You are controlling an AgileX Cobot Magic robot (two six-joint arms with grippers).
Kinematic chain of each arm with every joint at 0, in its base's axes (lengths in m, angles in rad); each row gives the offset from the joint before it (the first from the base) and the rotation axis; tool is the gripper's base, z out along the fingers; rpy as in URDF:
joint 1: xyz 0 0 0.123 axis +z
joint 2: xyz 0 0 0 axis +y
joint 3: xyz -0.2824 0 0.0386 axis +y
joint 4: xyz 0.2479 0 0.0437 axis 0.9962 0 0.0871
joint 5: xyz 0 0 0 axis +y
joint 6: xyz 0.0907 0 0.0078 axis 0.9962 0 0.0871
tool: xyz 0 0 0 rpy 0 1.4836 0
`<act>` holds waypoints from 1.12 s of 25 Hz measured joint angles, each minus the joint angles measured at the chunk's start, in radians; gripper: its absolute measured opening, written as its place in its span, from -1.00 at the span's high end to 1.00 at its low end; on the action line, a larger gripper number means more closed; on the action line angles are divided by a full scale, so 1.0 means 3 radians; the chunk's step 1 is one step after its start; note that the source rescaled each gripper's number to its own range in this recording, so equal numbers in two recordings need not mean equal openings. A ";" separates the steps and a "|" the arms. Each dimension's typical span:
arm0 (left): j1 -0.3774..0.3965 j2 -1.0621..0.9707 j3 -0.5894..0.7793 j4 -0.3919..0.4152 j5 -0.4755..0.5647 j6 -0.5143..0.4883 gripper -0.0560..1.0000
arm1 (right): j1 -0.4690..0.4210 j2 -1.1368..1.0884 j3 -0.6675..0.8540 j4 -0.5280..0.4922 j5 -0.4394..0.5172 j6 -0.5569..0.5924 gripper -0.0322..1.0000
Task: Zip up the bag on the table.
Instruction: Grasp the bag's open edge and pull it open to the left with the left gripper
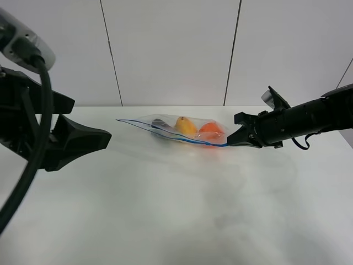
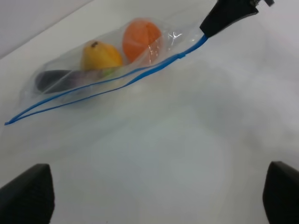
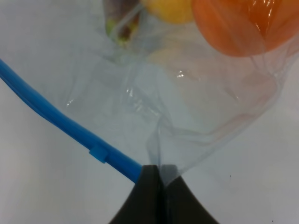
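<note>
The clear bag (image 1: 182,128) lies on the white table (image 1: 165,215) at the back middle, with an eggplant (image 1: 160,125), a yellow fruit (image 1: 186,126) and an orange (image 1: 211,130) inside. Its blue zip strip (image 1: 185,138) runs along the near edge. In the left wrist view the strip (image 2: 93,91) splits into two lines toward its free end. My right gripper (image 1: 231,142) is shut on the bag's right corner at the strip's end (image 3: 117,163). My left gripper (image 1: 92,120) is open and empty, well left of the bag.
A small blue tab (image 3: 98,153) sits on the strip close to my right fingers (image 3: 149,196). A white panelled wall (image 1: 171,49) stands behind the table. Bare tabletop (image 2: 163,149) lies between my left gripper (image 2: 154,193) and the bag.
</note>
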 joint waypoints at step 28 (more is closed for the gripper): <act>-0.0161 0.1223 -0.0022 0.0000 -0.1084 0.0055 -1.00 | 0.0000 0.0000 0.0000 -0.0004 0.0000 0.0000 0.94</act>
